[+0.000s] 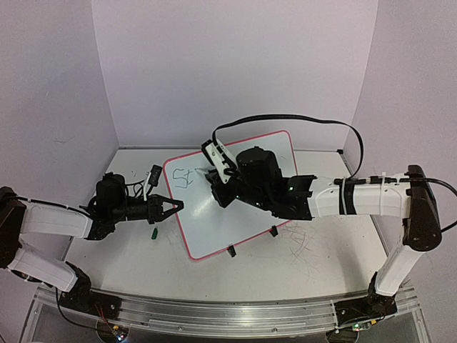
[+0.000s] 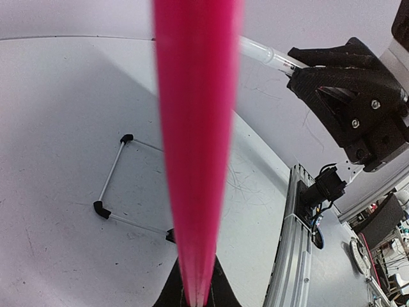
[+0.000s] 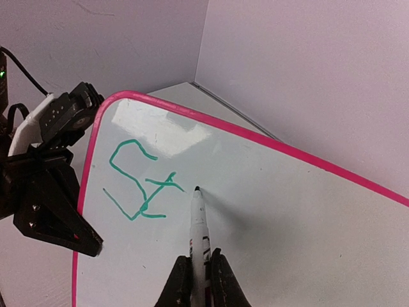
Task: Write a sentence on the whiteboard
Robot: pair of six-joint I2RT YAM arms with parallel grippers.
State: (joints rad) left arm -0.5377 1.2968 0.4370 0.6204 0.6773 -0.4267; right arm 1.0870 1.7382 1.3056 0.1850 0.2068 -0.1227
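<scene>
Writing underway: right end effector (image 3: 199, 276) clamped on marker (image 3: 199, 224) beside sentence (image 3: 137, 182) start, centre-left; left end effector (image 1: 173, 207) pinching whiteboard (image 3: 294, 217) rim. Next: third letter.

We are looking at a robotics lab. Plain pale panels (image 1: 235, 64) are boxing in a scuffed white table (image 1: 314, 264) on three sides. The left arm (image 1: 50, 221) and the right arm (image 1: 371, 200) are standing bolted to an aluminium rail (image 1: 228, 314) along the near edge. A black cable (image 1: 335, 127) is looping above the right arm, where a small green light (image 1: 292, 187) is glowing. Past the rail, in the left wrist view, we are making out what may be a cluttered bench (image 2: 383, 249), though it is blurring at the frame's edge.
</scene>
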